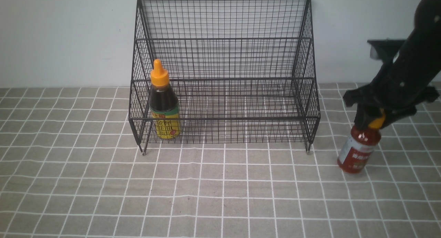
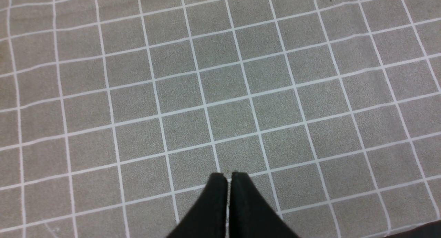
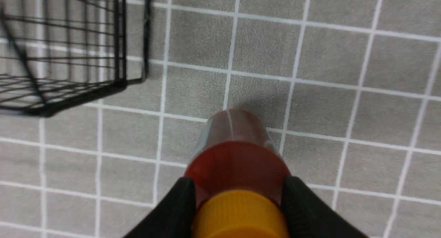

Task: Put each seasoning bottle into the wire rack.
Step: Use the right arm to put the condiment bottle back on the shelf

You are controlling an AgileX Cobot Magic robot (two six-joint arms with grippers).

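The black wire rack stands at the back middle against the wall. The dark brown sauce bottle with a yellow-green label stands upright on the rack's lower tier at its left end. The red sauce bottle is to the right of the rack, tilted, with its base at the cloth. My right gripper is shut on its orange cap. The right wrist view shows the fingers on both sides of the red bottle, and the rack's corner beside it. My left gripper is shut and empty over bare cloth.
A grey tablecloth with a white grid covers the table. A white wall stands behind the rack. My black right arm shows at the back right.
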